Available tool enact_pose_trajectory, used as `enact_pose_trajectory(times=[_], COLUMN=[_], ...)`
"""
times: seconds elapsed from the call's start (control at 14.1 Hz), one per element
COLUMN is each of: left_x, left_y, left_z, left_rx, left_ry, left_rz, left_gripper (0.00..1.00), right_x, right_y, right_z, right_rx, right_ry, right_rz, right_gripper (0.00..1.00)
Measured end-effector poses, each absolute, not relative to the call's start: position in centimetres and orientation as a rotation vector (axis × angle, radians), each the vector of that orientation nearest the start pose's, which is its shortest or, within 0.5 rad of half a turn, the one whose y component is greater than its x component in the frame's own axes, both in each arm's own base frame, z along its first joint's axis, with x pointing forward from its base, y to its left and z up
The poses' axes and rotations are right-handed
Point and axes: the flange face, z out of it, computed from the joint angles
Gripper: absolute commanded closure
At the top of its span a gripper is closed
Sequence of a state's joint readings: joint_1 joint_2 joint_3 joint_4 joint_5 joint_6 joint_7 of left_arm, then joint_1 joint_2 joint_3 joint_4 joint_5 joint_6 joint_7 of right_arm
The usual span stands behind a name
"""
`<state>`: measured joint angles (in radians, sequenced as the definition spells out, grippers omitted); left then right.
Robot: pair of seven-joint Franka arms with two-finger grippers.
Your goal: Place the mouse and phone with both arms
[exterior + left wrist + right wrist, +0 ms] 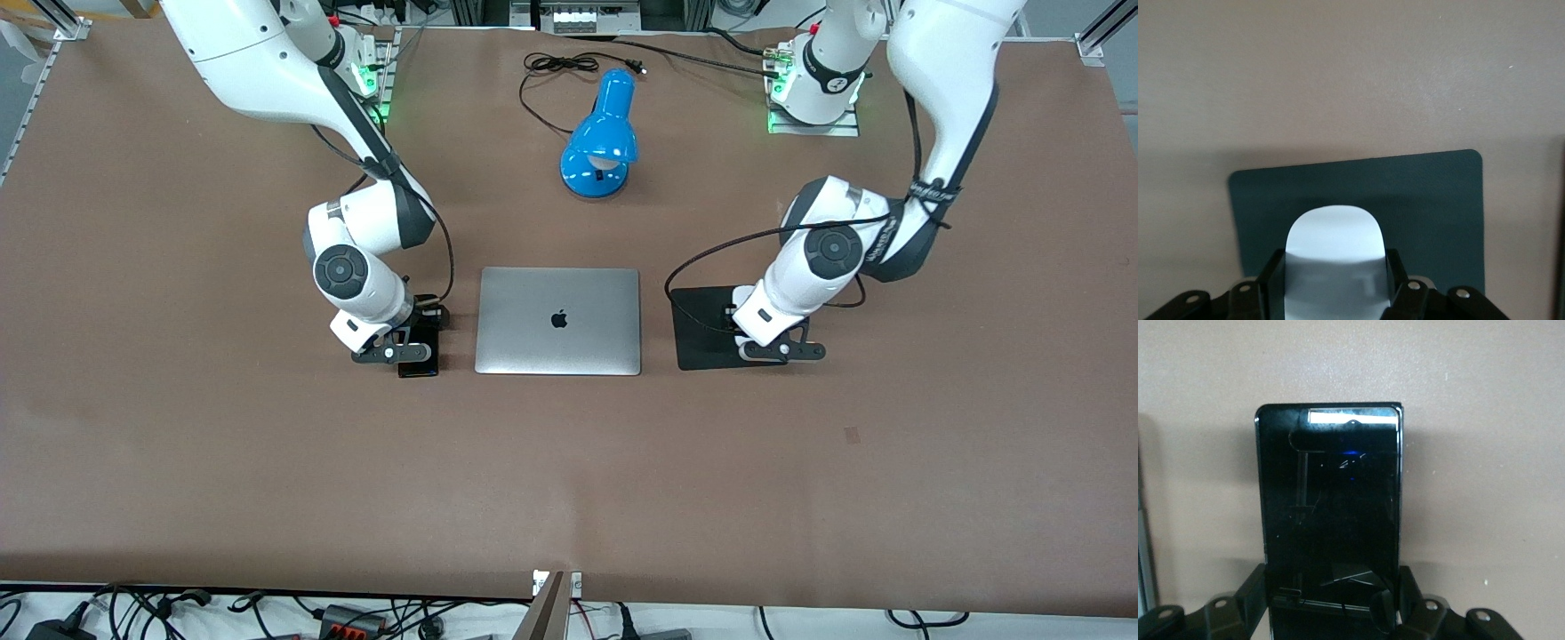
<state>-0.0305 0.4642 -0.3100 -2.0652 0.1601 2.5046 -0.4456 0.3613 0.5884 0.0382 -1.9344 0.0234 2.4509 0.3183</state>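
Two grippers are over the tabletop (178, 444), the left still higher than the right, one at each side of the closed silver laptop (558, 320). We see the left gripper (1331, 293) with its fingers (1271, 277) closed on the small glossy white oval mouse (1333, 253), which sits over the square black pad (1431, 213) at the left arm's end of the laptop. The right gripper (1331, 617) clamps the slim black glossy phone (1330, 513) at the laptop's other end, low at the tabletop; contact we cannot confirm. A blue desk lamp (601, 138) stands farther from the front camera. We judge the placing step nearly complete; next, once the mouse is down, both pairs of fingers should spread and lift straight up without dragging either item.
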Motion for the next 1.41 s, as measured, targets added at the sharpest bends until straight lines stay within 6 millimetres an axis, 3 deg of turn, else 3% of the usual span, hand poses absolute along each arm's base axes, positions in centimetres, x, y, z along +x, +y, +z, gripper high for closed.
enact_pose_trajectory(times=[0.07, 0.14, 0.21, 0.28, 0.35, 0.49, 0.57, 0.78, 0.92, 1.06, 1.2, 1.41], left_x=[55.4, 55.1, 54.8, 54.7, 54.8, 54.8, 54.8, 55.6, 57.0, 58.7, 59.7, 60.4], left_y=[-19.5, -19.4, -19.4, -19.4, -19.4, -19.5, -19.5, -19.2, -18.7, -18.1, -17.5, -16.1], left_z=[20.2, 19.2, 18.5, 18.0, 18.0, 18.1, 18.1, 19.6, 23.3, 29.5, 35.6, 43.0], left_rx=[-3.196, -3.206, -3.213, -3.216, -3.215, -3.209, -3.208, -3.202, -3.148, -3.064, -2.990, -2.931], left_ry=[-0.017, -0.021, -0.023, -0.023, -0.019, 0.003, 0.005, -0.002, -0.014, -0.038, -0.070, -0.031], left_rz=[0.006, -0.004, -0.004, -0.001, -0.005, -0.016, -0.020, -0.041, 0.028, 0.152, 0.276, 0.402], left_gripper=[0.72, 0.68, 0.53, 0.17, 0.00, 0.00, 0.00, 0.00, 0.00, 0.00, 0.00, 0.00], right_x=[56.6, 56.7, 56.7, 56.9, 57.4, 59.2, 60.3, 63.7, 65.3, 66.5, 66.7, 65.3], right_y=[23.8, 23.8, 23.8, 23.8, 23.6, 22.9, 22.3, 18.2, 14.5, 9.3, 4.8, 2.3], right_z=[16.9, 16.9, 16.9, 17.0, 17.2, 19.5, 21.6, 31.3, 38.4, 43.9, 46.3, 49.7], right_rx=[-3.128, -3.129, -3.128, -3.125, -3.122, -3.114, -3.109, -3.101, -3.110, -3.112, -3.097, -3.095], right_ry=[-0.081, -0.061, -0.044, -0.036, -0.028, 0.002, 0.023, 0.133, 0.223, 0.347, 0.452, 0.493], right_rz=[0.118, 0.114, 0.109, 0.091, 0.068, 0.005, -0.024, -0.109, -0.055, 0.024, 0.070, 0.133], right_gripper=[0.00, 0.00, 0.00, 0.00, 0.00, 0.00, 0.00, 0.00, 0.00, 0.00, 0.00, 0.00])
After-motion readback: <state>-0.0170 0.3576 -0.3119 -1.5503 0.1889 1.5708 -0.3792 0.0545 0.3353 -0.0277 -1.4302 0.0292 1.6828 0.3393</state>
